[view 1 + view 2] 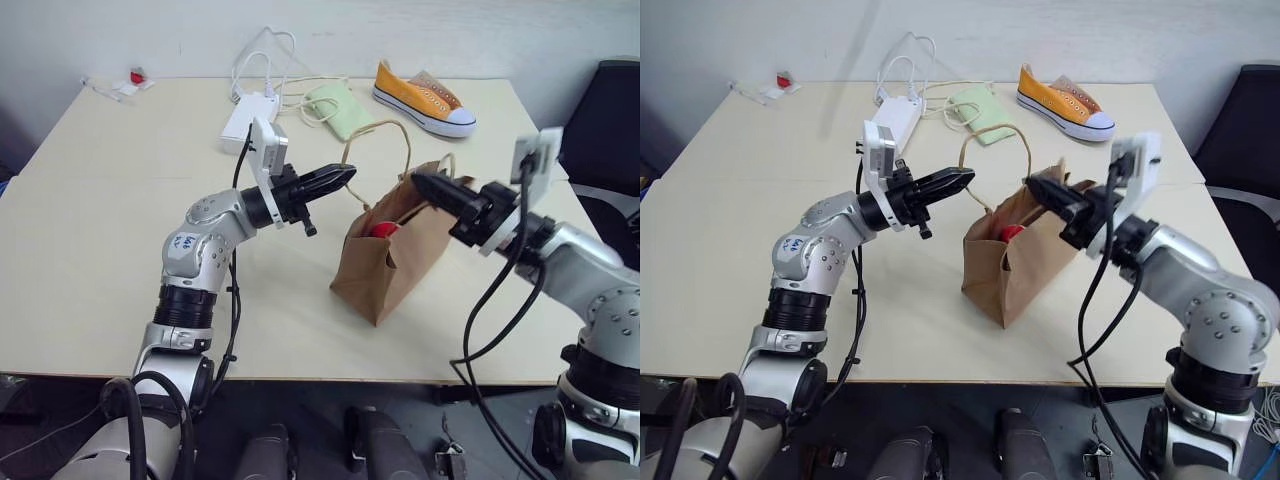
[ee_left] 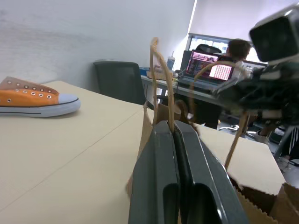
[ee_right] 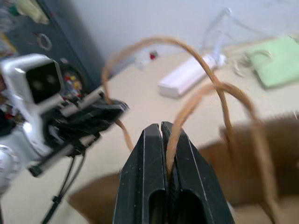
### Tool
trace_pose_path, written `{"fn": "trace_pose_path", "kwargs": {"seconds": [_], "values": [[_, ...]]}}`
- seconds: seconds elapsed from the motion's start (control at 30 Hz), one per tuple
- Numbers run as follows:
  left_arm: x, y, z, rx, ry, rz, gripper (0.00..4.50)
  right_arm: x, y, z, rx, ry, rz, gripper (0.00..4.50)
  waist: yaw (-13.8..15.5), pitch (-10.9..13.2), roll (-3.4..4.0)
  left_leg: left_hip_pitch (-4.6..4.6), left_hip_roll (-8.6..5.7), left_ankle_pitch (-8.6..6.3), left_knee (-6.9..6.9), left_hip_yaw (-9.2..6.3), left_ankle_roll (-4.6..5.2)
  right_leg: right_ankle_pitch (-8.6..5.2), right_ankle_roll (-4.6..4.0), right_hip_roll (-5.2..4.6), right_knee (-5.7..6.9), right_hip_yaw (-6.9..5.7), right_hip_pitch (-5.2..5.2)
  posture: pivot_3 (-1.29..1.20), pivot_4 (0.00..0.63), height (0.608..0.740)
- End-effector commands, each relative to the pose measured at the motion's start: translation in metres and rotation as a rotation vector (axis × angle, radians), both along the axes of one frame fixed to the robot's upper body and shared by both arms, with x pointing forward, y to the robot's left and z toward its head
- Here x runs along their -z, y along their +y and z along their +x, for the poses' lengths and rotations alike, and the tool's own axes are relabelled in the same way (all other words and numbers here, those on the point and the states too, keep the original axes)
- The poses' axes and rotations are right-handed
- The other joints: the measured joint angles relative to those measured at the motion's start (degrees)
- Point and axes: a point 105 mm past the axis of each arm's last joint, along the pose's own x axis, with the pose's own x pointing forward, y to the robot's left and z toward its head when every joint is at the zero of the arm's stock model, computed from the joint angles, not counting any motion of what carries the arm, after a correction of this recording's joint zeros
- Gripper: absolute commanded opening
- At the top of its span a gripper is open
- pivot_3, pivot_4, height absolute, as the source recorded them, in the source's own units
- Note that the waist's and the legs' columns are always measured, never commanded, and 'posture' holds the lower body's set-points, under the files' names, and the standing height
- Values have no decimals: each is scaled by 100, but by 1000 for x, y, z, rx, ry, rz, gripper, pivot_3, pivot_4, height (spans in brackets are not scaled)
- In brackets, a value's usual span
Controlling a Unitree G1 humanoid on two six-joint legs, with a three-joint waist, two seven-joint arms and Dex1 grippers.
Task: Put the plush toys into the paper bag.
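The brown paper bag [image 1: 385,265] stands open in the middle of the table, leaning a little. A red plush toy [image 1: 383,229] shows inside its mouth. My left gripper [image 1: 345,176] is at the bag's left side, shut on one twine handle [image 2: 159,70], which rises from between its fingertips. My right gripper [image 1: 422,183] is at the bag's right side, shut on the other twine handle [image 3: 187,109]. Both grippers hold their handles above the bag's rim, with the mouth spread between them. The left gripper [image 3: 100,112] also appears in the right wrist view.
An orange sneaker [image 1: 425,100] lies at the table's far right, and a pale green pouch [image 1: 340,110] lies just left of it. A white power strip [image 1: 248,118] with cables sits behind my left arm. A black chair [image 1: 605,120] stands off the right edge.
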Motion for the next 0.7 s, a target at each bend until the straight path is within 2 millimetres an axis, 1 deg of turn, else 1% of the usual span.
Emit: {"fn": "trace_pose_path", "kwargs": {"seconds": [0.03,0.17,0.27,0.37,0.4,0.43,0.5,0.57,0.63,0.7], "values": [[-19,1,-11,25,-50,-40,0,-20,-2,-15,-23,-103,-4,55,-7,0,0,0,1,0,-1,-1,-1,0,0,0,0,0,-1,0,150,740],[-22,4,-16,40,-46,-47,0,-19,-10,-21,-20,-90,-35,55,-13,0,0,1,4,1,-2,-2,-2,0,0,2,0,0,0,0,150,740],[-25,8,-24,77,-29,-68,619,-25,-18,-32,-44,-73,-27,636,-4,0,0,2,3,1,-1,-2,-1,0,0,1,-1,0,1,0,150,740],[-24,17,-35,117,-24,-39,1486,-28,-23,-51,-76,-80,-147,1602,0,1,-1,1,4,1,-3,-3,-1,0,0,1,-3,-1,1,0,150,740],[-23,21,-38,123,-21,-26,1872,-28,-26,-56,-74,-76,-182,2040,2,1,-1,1,4,0,-3,-3,-1,0,0,1,-4,-1,2,0,150,740],[-21,25,-40,126,-17,-14,2117,-27,-31,-61,-64,-67,-216,2294,5,2,-1,1,4,0,-4,-3,-1,0,0,1,-6,-1,2,0,150,740],[-17,33,-42,117,-11,11,2773,-24,-43,-68,-39,-39,-274,3028,24,2,-3,6,5,0,-4,-6,-1,0,0,2,-11,-2,12,0,150,740],[-9,38,-45,111,-2,43,3376,-19,-57,-76,-18,-2,-311,3047,67,3,-4,23,7,-1,-5,-9,1,0,0,4,-31,-5,35,0,150,740],[1,40,-50,123,7,79,4044,-13,-66,-84,-11,32,-352,3047,104,3,-4,38,10,-4,-8,-13,7,1,3,7,-55,-9,59,0,150,740],[13,38,-56,143,0,133,4463,-4,-70,-93,-28,65,-401,3047,132,3,-4,43,10,-6,-9,-16,10,2,5,7,-57,-9,68,0,150,740]]}}
